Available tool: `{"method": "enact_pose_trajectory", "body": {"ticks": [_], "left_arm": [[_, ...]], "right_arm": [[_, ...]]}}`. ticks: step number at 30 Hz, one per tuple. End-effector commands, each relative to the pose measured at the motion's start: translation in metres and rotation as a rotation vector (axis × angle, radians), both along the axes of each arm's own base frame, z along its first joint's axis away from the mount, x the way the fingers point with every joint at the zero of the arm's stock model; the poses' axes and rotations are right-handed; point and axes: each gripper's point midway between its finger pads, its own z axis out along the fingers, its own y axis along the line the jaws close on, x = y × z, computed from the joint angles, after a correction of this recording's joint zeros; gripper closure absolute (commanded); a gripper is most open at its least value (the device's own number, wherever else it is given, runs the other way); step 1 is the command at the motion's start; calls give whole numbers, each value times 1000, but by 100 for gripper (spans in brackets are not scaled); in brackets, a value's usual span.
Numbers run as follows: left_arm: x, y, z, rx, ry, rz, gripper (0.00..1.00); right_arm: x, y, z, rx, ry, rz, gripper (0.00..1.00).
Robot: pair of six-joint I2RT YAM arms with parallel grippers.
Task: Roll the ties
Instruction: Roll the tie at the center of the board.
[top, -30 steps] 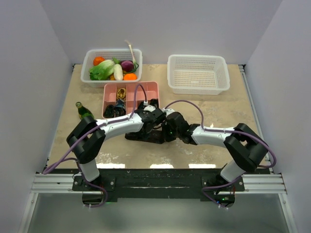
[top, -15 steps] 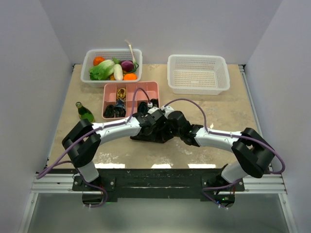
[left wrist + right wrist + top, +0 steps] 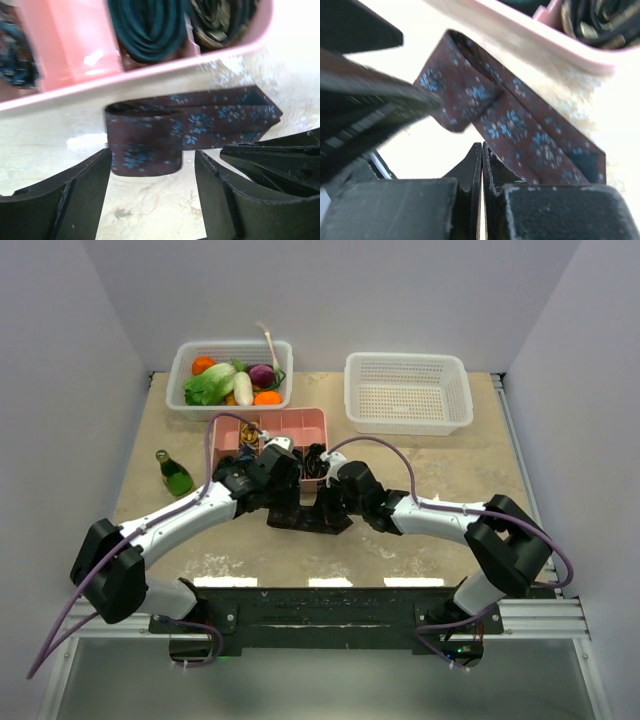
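A green bottle (image 3: 176, 476) stands at the left of the table (image 3: 450, 470), with a white basket of vegetables (image 3: 232, 370) behind it at the back edge. The left gripper (image 3: 151, 159) hangs low at mid-table with its jaws spread and nothing between them; its fingers (image 3: 65, 200) frame a brownish-maroon tie (image 3: 190, 130) flecked with blue. The tie lies flat on the table, one end folded over, just in front of the pink tray (image 3: 75, 45). Rolled ties (image 3: 147, 25) sit as dark coils in the tray's compartments. The right gripper (image 3: 482, 152) meets the tie from the other side, jaws pressed together, tips at the fabric's near edge; whether they catch any cloth cannot be told. An empty white basket (image 3: 407, 392) sits at the back right.
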Motion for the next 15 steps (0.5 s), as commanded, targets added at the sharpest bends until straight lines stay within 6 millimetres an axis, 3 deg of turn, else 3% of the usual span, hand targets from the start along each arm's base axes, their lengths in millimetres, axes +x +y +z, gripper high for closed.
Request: {"method": "enact_pose_trajectory", "body": {"ticks": [1,3,4,5,11,15], "left_arm": [[8,5,7,-110,-20,-12,26],[4,4,-2,-169,13,-41,25],[10,13,1,-208,5,-14,25],[9,2,7,-303,9,-60,25],[13,30,13,-488,-25,-34,20],[8,46,4,-637,12,-16,19]], "right_arm": [[14,28,33,85,-77,59,99],[17,36,34,92,-78,74,99],[17,38,33,92,-72,83,99],[17,41,30,89,-65,92,99],[21,53,26,98,-54,128,99],[23,61,24,98,-44,144,99]]}}
